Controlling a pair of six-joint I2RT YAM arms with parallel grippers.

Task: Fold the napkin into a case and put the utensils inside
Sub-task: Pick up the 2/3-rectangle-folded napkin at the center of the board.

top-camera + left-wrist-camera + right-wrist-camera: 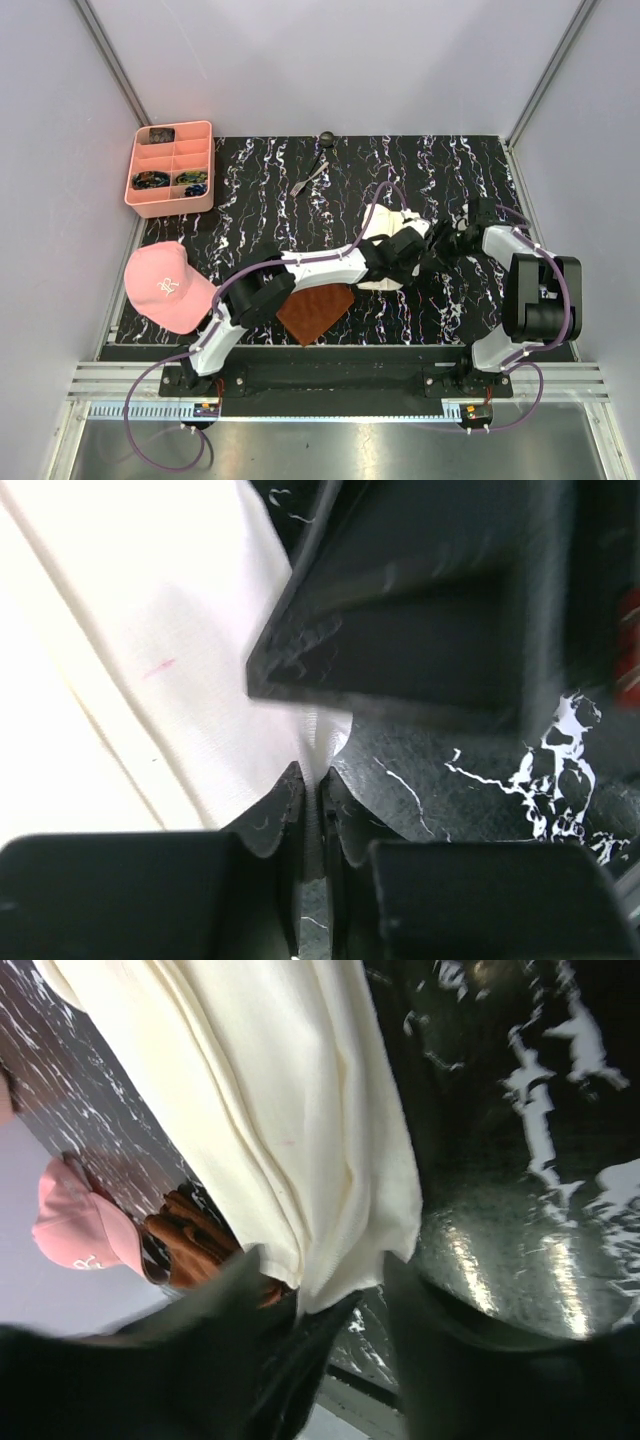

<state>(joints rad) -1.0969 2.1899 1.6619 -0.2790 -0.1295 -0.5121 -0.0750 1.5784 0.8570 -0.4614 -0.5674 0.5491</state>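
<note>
**Left wrist view.** Left gripper (312, 785) pressed together on a thin edge of the cream-white napkin (130, 670). Cloth visibly pinched between the two fingertips. Rest of napkin spread toward upper left in flat layers, with one long fold line running through it. Black marbled table (480, 780) exposed at right, beside the pinched edge.

**Right wrist view.** Right gripper (325, 1275) spread, fingers well apart. Corner of napkin reaching down into the gap between them, not clamped. Contact with either finger not determinable. Napkin here in several stacked layers, running up and left across the table. Beyond it, brown mat (195, 1230) and pink cap (70, 1220), both resting on the table.

**Top view.** Napkin at centre-right of table, mostly hidden under both arms converging over it. Left arm stretched across from its base at left. Mat just left of napkin, near the front edge. Cap at far left. Dark spoon (325, 145) and grey fork (307, 183) at back of table, close together, well apart from napkin. Pink compartment tray (210, 160) at back left corner.
</note>
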